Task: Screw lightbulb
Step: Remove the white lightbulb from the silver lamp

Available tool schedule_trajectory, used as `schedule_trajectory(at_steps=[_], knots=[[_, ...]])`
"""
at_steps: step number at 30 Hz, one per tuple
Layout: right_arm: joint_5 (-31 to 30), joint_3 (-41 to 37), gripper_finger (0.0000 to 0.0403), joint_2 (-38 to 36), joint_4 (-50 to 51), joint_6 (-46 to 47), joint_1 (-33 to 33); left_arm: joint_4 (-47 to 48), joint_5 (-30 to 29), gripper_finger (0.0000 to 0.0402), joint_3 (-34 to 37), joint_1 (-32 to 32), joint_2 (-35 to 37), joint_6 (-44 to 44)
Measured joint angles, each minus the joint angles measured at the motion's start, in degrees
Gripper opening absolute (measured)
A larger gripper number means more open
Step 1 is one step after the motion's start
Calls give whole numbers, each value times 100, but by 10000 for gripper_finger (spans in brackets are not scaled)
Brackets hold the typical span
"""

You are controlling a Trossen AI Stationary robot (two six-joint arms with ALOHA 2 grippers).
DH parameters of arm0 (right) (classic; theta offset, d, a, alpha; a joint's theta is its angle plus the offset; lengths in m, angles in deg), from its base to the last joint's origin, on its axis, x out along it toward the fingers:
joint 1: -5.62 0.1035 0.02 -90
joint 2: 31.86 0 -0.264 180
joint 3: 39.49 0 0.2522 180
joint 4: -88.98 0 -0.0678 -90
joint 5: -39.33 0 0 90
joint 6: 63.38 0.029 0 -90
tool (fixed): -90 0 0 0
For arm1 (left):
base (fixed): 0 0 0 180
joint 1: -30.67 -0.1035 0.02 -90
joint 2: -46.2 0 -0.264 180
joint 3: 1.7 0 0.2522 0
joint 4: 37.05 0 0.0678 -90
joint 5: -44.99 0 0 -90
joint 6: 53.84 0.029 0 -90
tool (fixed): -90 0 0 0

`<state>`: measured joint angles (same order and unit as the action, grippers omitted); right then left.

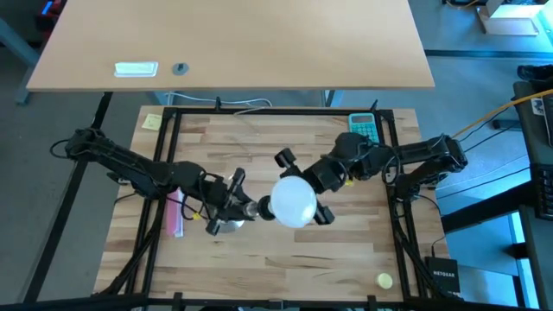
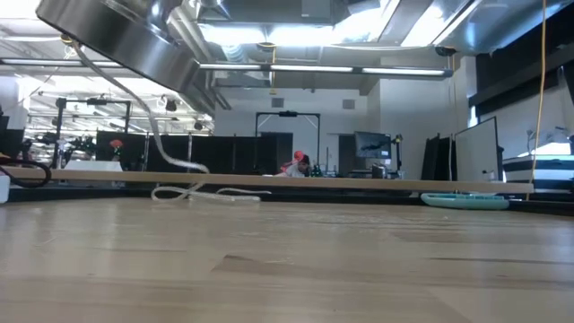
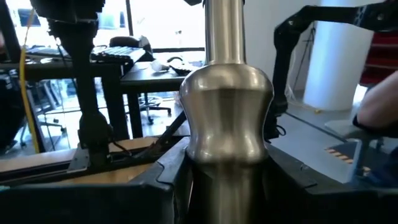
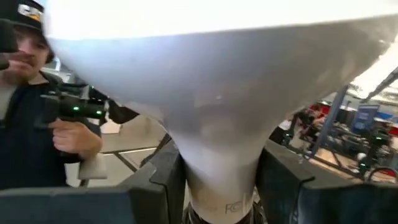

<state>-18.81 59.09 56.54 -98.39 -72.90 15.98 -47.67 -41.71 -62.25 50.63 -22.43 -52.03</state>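
Centrally in the high view, the lightbulb (image 1: 294, 201) sits just below the middle of the frame, its white globe raised over the wooden desk (image 1: 285, 259) and its narrow neck pointing left toward the silvery socket stand (image 1: 232, 219); the two look as if they meet end to end, though the joint itself is too small to make out. From the right, the right gripper (image 1: 304, 192) reaches in with its dark fingers (image 1: 285, 159) on either side of the globe; in the right wrist view the bulb's tapering neck (image 4: 221, 168) sits between the two fingers (image 4: 158, 186), jaws clenched on the lightbulb. From the left, the left gripper (image 1: 226, 204) comes in at the lower centre-left; in the left wrist view the stand's polished waisted column (image 3: 227, 118) fills the middle of the frame with dark fingers (image 3: 165, 180) pressed to both sides, jaws grasping the socket stand. Along the top of the low view, the stand's round silvery base (image 2: 126, 40) hangs tilted in the upper left, clear of the desk, a white cord (image 2: 179, 170) trailing down from it. Elsewhere in the high view, a pink object (image 1: 175, 216) lies at left under the left arm; a teal calculator (image 1: 365, 127) lies at upper right; a small yellow piece (image 1: 384, 279) rests at lower right. At the left of the right wrist view, a person (image 4: 37, 124) stands holding a dark device.
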Motion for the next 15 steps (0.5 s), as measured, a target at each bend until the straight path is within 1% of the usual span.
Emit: schedule_trajectory(at_steps=[3,7,8,9,12,13,15], knots=[[-236,-3,148,0,35,-51,24,-14,60,128,0,-72,-23,-32],[-1003,-3,148,-15,64,73,62,-18,-235,128,0,-85,-16,3],[-1172,-3,156,-15,76,80,69,-12,-328,128,0,-82,-12,3],[-1351,-3,175,-19,96,88,69,-11,-428,128,0,-80,-12,7],[-1907,0,264,-115,361,92,57,-25,-940,128,0,-69,-6,76],[-2115,0,293,-170,538,92,51,-25,-1215,128,0,-47,1,91],[-2779,-2,344,-349,1071,164,49,-55,-1900,127,0,25,5,190]])
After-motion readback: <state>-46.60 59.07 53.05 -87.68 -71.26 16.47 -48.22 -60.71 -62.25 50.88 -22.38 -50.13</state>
